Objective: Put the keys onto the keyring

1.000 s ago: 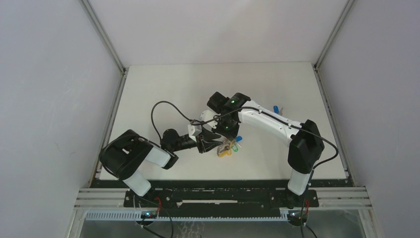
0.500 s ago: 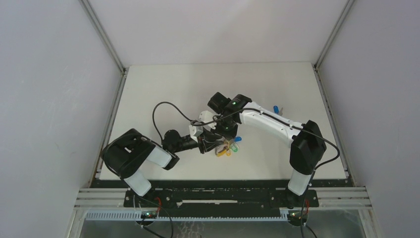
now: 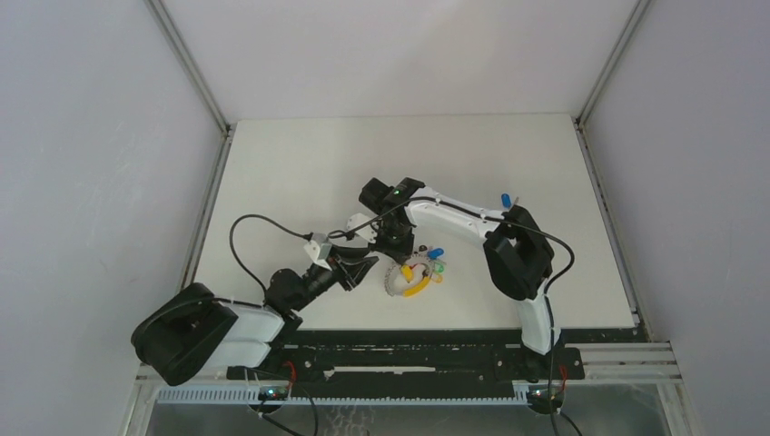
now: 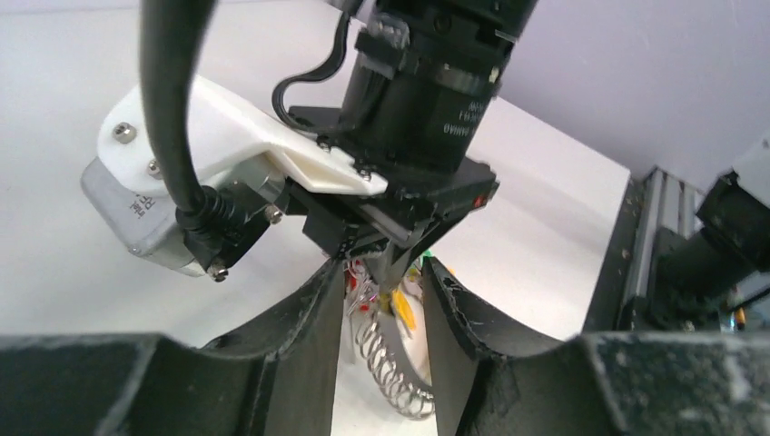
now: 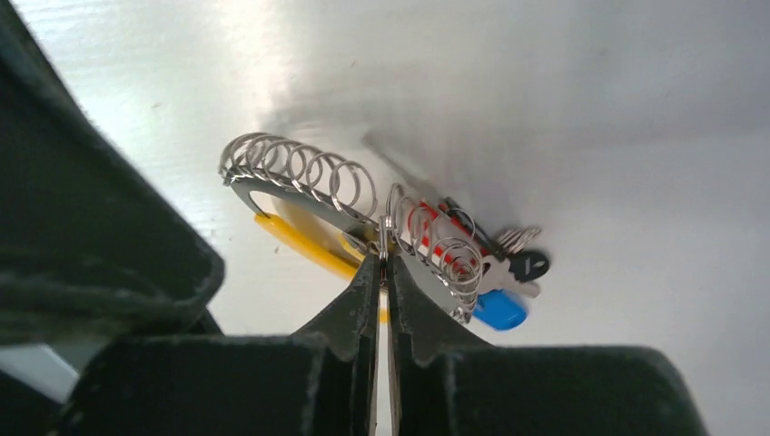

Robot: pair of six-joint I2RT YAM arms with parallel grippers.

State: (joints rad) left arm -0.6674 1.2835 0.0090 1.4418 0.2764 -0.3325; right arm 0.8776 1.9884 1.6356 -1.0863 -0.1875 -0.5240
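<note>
Pulled back toward its own base, the left end effector no longer sits against the key bunch, and the right arm's elbow has folded inward.

From above, the keyring lies on the surface directly under the right end effector and just beyond the left one's tips. A loose blue-capped key lies well apart, far out past the right end effector's side.

Seen from the left wrist, the left fingers stand parted around nothing. A spring coil of the keyring shows through the gap, with the right end effector coming down onto it just ahead.

At the right wrist, the tips are clenched and appear to pinch the keyring's thin wire between two stretches of coil. A blue cap and a dark one hang off to one side, and a yellow strip lies on the other.

My judgement is that the ring is light, stiff and slippery, and the bunch will flop and swing if lifted. Bare wire is best for holding the ring, and the plastic cap for a key.
</note>
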